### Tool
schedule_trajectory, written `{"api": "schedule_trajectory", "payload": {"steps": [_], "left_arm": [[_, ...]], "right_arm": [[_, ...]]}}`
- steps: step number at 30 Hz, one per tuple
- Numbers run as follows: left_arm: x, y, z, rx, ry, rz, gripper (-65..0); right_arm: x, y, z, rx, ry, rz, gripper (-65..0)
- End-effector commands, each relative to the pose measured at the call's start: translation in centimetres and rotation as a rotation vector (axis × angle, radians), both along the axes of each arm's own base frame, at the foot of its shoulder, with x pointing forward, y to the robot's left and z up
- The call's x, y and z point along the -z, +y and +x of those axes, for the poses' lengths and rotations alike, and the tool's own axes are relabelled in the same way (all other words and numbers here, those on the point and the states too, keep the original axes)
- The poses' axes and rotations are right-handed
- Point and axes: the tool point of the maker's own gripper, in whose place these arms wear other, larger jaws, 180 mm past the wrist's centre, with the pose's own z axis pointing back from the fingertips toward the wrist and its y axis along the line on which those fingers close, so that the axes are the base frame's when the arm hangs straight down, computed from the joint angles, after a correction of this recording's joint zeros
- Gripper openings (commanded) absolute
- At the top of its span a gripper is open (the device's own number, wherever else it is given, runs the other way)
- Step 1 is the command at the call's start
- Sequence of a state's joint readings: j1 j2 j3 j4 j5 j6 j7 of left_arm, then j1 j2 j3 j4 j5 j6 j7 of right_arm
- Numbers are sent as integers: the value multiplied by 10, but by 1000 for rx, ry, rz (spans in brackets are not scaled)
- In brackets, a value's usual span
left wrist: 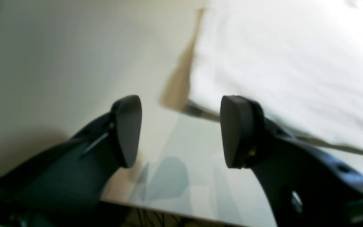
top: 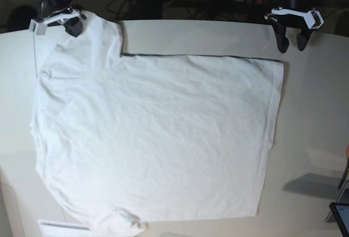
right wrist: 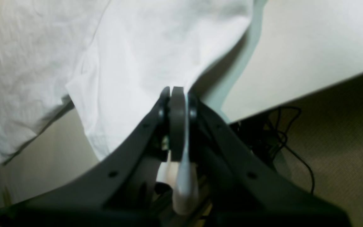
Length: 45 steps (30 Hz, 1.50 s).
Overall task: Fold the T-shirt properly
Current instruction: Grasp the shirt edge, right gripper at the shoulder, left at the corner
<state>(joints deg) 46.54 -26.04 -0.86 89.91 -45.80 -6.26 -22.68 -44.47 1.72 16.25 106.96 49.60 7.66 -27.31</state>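
You are at the first grasp — your right gripper (right wrist: 178, 94) is closed on the sleeve edge of the shirt (top: 158, 139) lying flat on the table (top: 316, 111), your left gripper (left wrist: 180, 130) hangs open and empty just beside the shirt's corner — so next I think it must pinch that corner.

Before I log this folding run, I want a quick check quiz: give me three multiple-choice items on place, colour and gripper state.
1. Where does the right gripper grip the T-shirt?
A. sleeve at a far table corner
B. bottom hem
C. shirt's middle

2. The T-shirt's colour?
A. blue
B. white
C. striped

3. The left gripper is:
A. shut on cloth
B. open, holding nothing
C. out of view

Key: 1 A, the base view shows it on the raised sleeve; 2 B, plain white in every view; 3 B, its fingers stand apart over the bare table.
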Motion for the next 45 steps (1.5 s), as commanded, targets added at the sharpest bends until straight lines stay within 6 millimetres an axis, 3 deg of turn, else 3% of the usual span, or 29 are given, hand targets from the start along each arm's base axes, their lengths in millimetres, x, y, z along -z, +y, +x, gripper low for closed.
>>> {"api": "schedule_trajectory", "payload": {"steps": [1,12,20,24,31,39,45], "left_arm": [[-6,0,0,0,-17,1,-257],[22,-20,17,-21,85,-93,-257],[30,11,23,-171,149,-131,-257],[36,12,32,-189,194,-171,-257],[29,4,45,-168,170,-183,-257],[15,-21,37,-42,140,-206,-260],[27,-9,36,-110,144,-227,-260]], "right_arm": [[-6,-2,1,-1,-22,-3,-647],[-14,11,5,-77,-80,15,-647],[-11,14,4,-100,-54,24,-647],[-11,14,5,-101,-58,23,-647],[-11,14,5,-101,-58,23,-647],[-11,14,8,-101,-63,22,-647],[3,12,2,-87,-28,39,-647]]}}
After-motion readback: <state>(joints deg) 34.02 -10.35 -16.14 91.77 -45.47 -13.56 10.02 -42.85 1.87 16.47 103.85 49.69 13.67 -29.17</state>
